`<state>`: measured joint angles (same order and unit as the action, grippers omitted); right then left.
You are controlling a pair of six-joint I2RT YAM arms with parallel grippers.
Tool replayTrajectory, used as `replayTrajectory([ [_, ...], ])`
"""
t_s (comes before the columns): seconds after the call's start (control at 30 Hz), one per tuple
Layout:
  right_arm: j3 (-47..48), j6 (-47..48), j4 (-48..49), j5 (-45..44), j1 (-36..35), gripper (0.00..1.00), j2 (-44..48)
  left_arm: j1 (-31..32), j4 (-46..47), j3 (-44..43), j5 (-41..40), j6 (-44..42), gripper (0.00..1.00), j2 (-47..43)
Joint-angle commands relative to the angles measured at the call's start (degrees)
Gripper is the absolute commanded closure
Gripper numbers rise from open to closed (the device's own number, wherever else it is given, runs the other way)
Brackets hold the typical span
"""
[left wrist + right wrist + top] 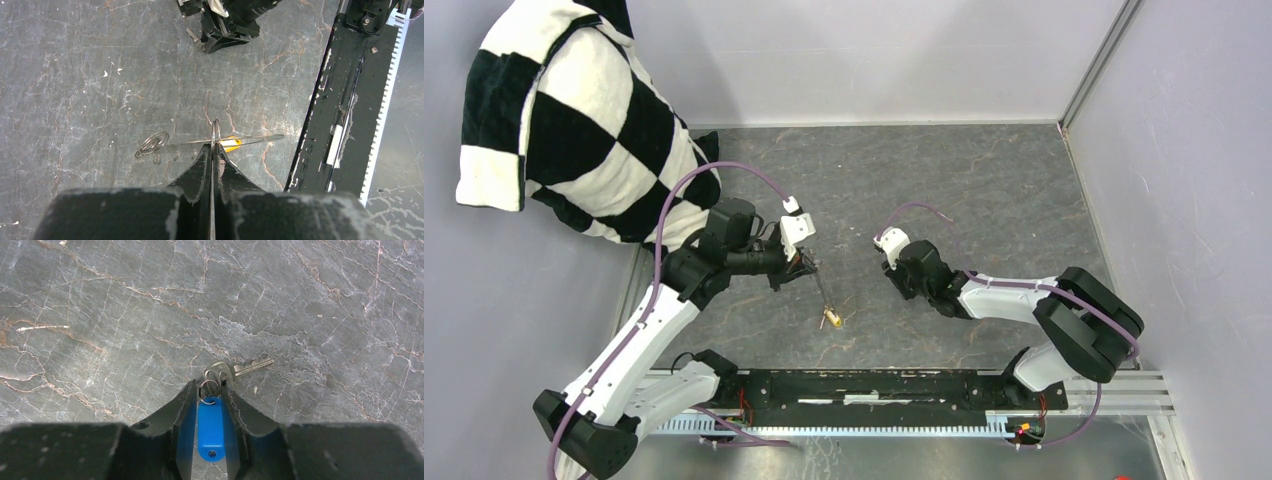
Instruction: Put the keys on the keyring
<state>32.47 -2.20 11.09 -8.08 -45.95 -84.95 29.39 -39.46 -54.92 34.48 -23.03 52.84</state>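
Note:
My left gripper (215, 148) is shut on the keyring (260, 137), a thin grey wire loop seen almost edge-on, with a small coiled ring (152, 142) at one end. The yellow-headed key (231, 144) lies on the table below that wire. From above, the left gripper (809, 265) holds the wire, which slants toward the yellow key (830, 319). My right gripper (211, 388) is low over the table, its jaws open and close on either side of the blue key head (211, 427). That key's silver blade (250, 366) and small ring lie just past the fingertips. The right gripper (892, 262) stands right of the left one.
A black-and-white checkered cloth (574, 130) hangs at the back left. A black rail (874, 385) runs along the near edge and appears again as the rail (340, 100) in the left wrist view. Grey walls close in the marbled table (984, 180).

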Motion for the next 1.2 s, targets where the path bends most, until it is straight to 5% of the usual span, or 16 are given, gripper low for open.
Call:
replayTrajectory([
  [0.0,1.1,1.7,1.8,0.5,0.3,0.71,0.1,0.2,0.7,-3.2,-0.1,2.3,0.98,0.0],
  [0.17,1.2,1.7,1.9,1.8,0.2,1.0,0.0,0.2,0.4,-3.5,-0.4,2.4,0.98,-0.1],
  [0.67,-3.5,-4.1,7.1,22.2,0.6,1.0,7.1,0.2,-0.7,-3.0,-1.1,3.3,0.98,-0.4],
  [1.17,0.8,-5.8,6.3,32.2,5.0,0.98,-0.4,0.2,-0.7,-2.1,0.2,3.0,0.98,-0.6],
])
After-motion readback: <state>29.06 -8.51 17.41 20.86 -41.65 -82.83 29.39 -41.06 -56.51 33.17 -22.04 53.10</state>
